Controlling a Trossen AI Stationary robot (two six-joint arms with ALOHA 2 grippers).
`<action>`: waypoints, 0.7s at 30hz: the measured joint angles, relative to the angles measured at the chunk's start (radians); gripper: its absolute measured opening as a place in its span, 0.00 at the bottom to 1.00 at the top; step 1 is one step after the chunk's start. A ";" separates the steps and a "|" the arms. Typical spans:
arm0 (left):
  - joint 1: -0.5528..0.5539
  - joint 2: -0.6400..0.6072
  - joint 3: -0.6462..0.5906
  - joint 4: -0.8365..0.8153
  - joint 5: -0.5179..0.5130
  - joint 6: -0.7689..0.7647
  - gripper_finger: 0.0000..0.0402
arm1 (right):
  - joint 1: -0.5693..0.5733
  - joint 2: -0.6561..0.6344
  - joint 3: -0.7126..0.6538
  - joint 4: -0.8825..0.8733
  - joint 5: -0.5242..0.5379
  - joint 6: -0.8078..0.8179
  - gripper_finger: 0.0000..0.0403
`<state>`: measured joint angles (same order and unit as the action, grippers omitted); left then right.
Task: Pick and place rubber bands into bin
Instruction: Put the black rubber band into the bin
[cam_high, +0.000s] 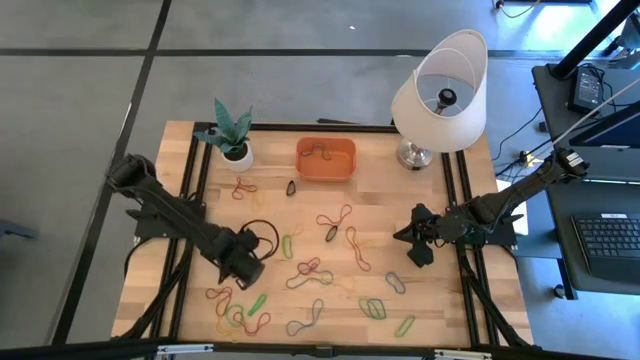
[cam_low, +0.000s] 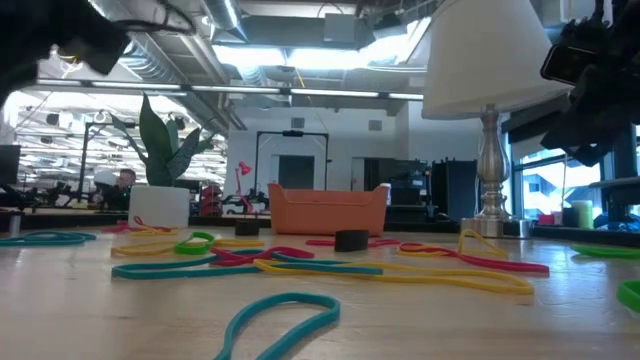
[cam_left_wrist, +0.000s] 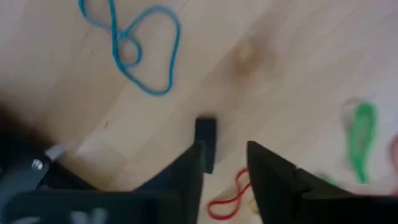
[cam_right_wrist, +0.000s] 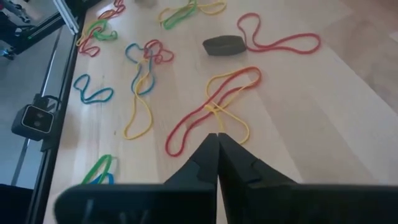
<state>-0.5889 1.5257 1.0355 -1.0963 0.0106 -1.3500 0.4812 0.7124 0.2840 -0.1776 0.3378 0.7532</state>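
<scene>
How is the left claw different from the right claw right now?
The left gripper has its fingers apart, while the right gripper has its fingers pressed together. The left gripper hangs over a black rubber band, but the right gripper points at a red and yellow tangle of bands. Both are dark, have two fingers, and hold nothing.

Bright, even overhead light; ceiling strips (cam_low: 300, 55) glare in the low view. Left wrist view heavily blurred. Soft short shadows under the lamp (cam_high: 440, 85) and arms.
</scene>
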 joint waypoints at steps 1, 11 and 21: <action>-0.003 0.017 0.000 -0.003 0.000 -0.002 0.36 | 0.000 0.000 0.000 0.000 0.000 -0.001 0.02; -0.017 0.116 0.000 -0.003 0.023 0.006 0.51 | 0.000 0.000 0.000 0.002 0.000 0.000 0.02; -0.020 0.116 -0.013 -0.020 0.067 0.071 0.50 | 0.000 0.000 0.000 0.002 0.000 0.002 0.02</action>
<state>-0.6090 1.6421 1.0221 -1.1159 0.0777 -1.2786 0.4812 0.7128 0.2840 -0.1753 0.3382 0.7555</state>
